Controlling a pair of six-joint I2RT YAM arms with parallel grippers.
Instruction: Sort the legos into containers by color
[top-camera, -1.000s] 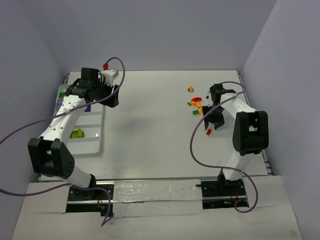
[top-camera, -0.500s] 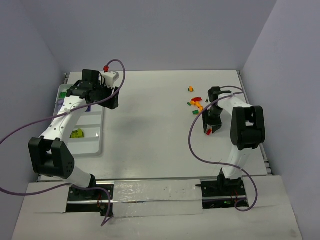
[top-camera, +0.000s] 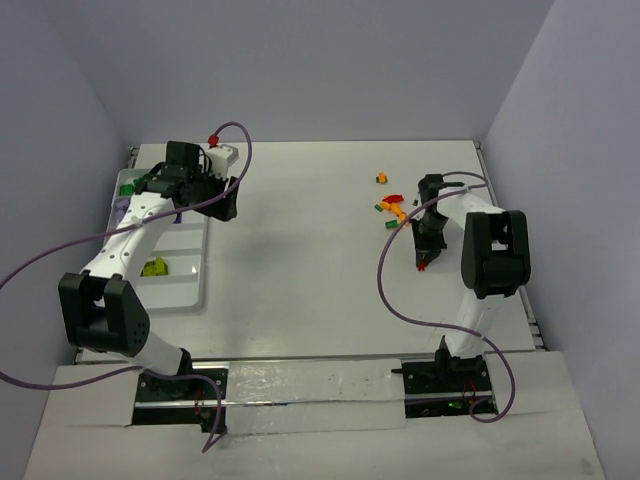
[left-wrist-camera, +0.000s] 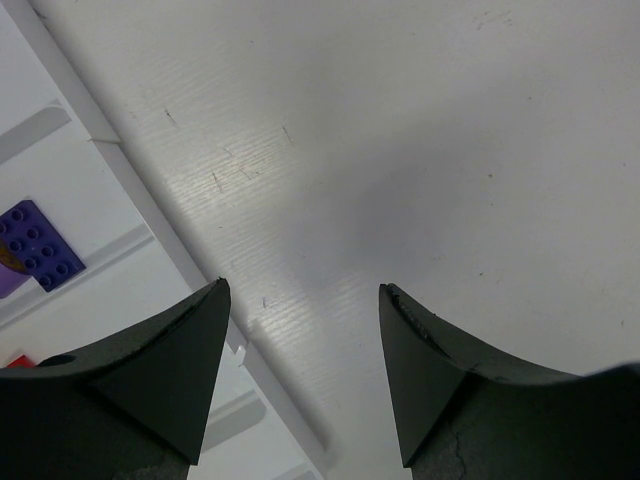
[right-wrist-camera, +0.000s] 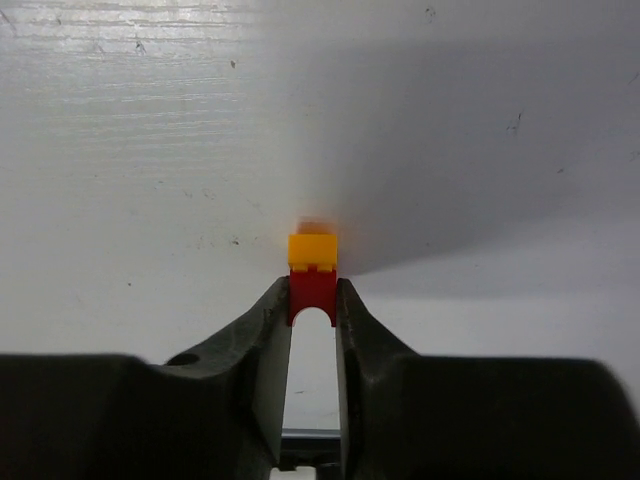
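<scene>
We are seeing a red brick (right-wrist-camera: 310, 297) capped with orange-yellow in the right gripper, and a purple studded plate (left-wrist-camera: 38, 243) and lime green legos (top-camera: 154, 267) in the white tray (top-camera: 190, 290).

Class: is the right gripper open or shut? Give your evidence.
Shut. The right gripper clamps a red lego: both fingers press its sides in the wrist view, with an orange lego joined beyond it.

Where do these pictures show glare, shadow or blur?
Left wrist view: a glare patch on the table, a soft shadow beside it. Right wrist view: glare at upper left, shadow across the right, the orange brick beyond the red brick blurred at its far edge. Top view: even light, one faint shadow mid-table.
</scene>
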